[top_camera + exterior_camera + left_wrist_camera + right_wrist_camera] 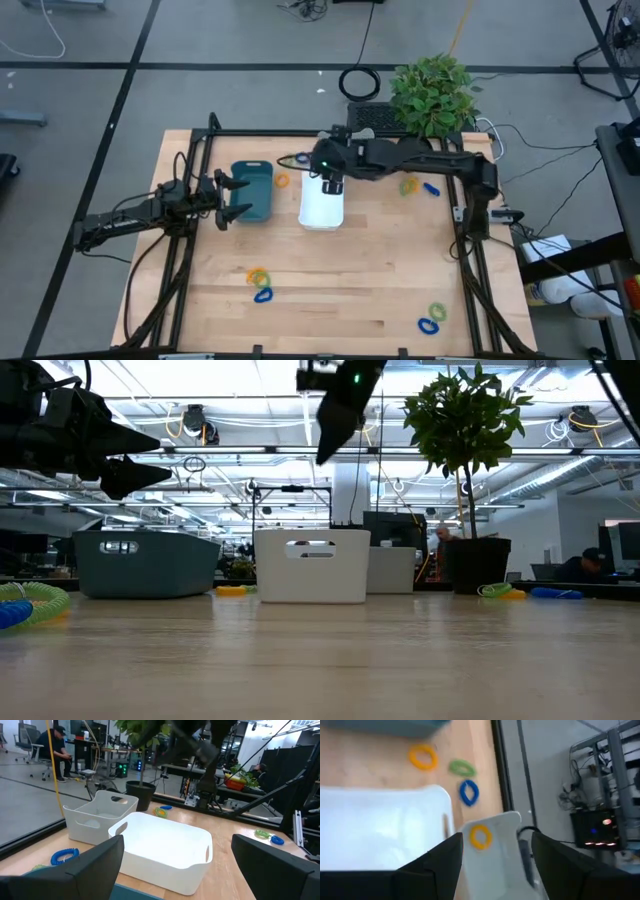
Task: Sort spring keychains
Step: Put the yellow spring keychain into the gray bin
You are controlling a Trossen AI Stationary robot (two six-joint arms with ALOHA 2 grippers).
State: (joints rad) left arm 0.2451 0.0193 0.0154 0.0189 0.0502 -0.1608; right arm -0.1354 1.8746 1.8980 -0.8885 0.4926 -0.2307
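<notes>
Right arm's claw above the white bins.

The right gripper (492, 857) hangs with fingers parted and empty over a small orange-yellow coiled keychain (480, 837) lying in the smaller white plastic bin (331, 186). The left gripper (232, 196) waits spread wide, empty, over the teal plastic tray (254, 190).

trays: two bins (322, 208) one behind the other, mid-counter (330, 290) to back, third (252, 190) to their left
keychains (259, 283): clusters front-left, front-right, back-right, few behind the bins
plant (432, 92): at the back edge
</notes>
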